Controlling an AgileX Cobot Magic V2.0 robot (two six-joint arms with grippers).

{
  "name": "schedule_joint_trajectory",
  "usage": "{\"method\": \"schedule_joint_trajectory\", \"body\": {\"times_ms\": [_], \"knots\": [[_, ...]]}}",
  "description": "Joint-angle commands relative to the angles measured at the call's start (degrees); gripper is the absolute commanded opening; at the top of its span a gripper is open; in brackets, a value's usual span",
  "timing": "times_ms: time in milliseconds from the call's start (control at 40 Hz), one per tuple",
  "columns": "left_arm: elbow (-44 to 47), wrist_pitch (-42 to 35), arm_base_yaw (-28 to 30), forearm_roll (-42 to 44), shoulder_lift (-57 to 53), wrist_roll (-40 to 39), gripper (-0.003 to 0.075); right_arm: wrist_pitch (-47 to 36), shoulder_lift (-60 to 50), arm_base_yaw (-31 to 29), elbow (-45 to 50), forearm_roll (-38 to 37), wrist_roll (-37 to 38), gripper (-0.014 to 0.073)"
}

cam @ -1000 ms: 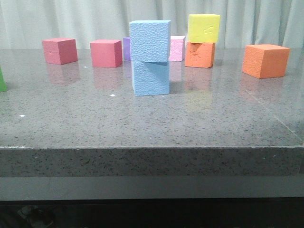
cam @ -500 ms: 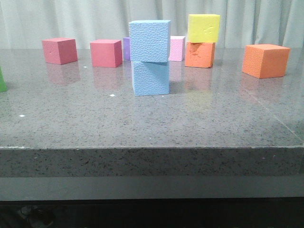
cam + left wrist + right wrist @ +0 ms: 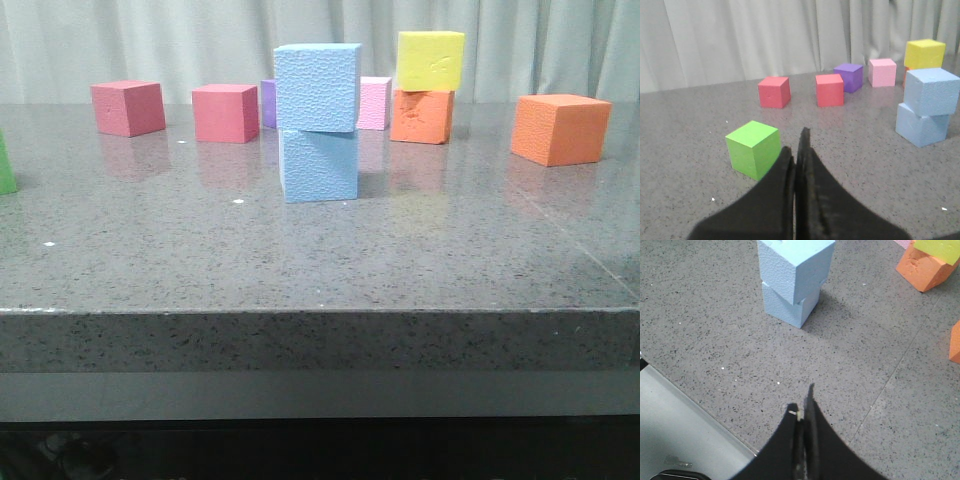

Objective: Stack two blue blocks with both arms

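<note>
Two sky-blue blocks stand stacked mid-table: the upper blue block (image 3: pixel 317 87) rests slightly turned on the lower blue block (image 3: pixel 319 165). The stack also shows in the left wrist view (image 3: pixel 930 105) and the right wrist view (image 3: pixel 795 277). Neither gripper shows in the front view. My left gripper (image 3: pixel 796 145) is shut and empty, high over the table, well away from the stack, beside a green cube (image 3: pixel 753 148). My right gripper (image 3: pixel 802 400) is shut and empty, near the table's front edge, apart from the stack.
Two red cubes (image 3: pixel 127 107) (image 3: pixel 224 112), a purple cube (image 3: pixel 267 102) and a pink cube (image 3: pixel 374 101) line the back. A yellow cube (image 3: pixel 430 60) sits on an orange cube (image 3: pixel 421 115). Another orange cube (image 3: pixel 561 127) stands at the right. The green cube's edge (image 3: pixel 5 165) shows at far left.
The front view has shifted very slightly; the stacked blue blocks stand as before. No gripper shows in the earlier frames.
</note>
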Motion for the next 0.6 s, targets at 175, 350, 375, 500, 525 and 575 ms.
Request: {"method": "schedule_joint_trajectory", "body": {"times_ms": [175, 350, 375, 500, 525, 575], "knots": [[11.2, -17.3, 1.1, 15.9, -2.2, -20.6, -0.0018, -3.1, -0.6, -0.1, -1.3, 0.2, -0.3, -0.0069], [19.3, -28.4, 2.0, 14.5, -2.2, -20.6, -0.0018, -3.1, -0.6, -0.1, -1.3, 0.2, -0.3, -0.0069], [19.9, -28.8, 2.1, 14.4, -2.2, -21.0, -0.0018, -3.1, -0.6, -0.1, -1.3, 0.2, -0.3, -0.0069], [22.8, -29.9, 3.3, 14.4, -3.0, -22.9, -0.0018, -3.1, -0.6, -0.1, -1.3, 0.2, -0.3, -0.0069], [23.3, -30.0, 3.3, 14.4, -3.0, -23.0, -0.0018, -3.1, -0.6, -0.1, -1.3, 0.2, -0.3, -0.0069], [24.1, -30.3, 3.3, 14.4, -3.0, -23.0, -0.0018, -3.1, -0.6, -0.1, -1.3, 0.2, -0.3, -0.0069]]}}
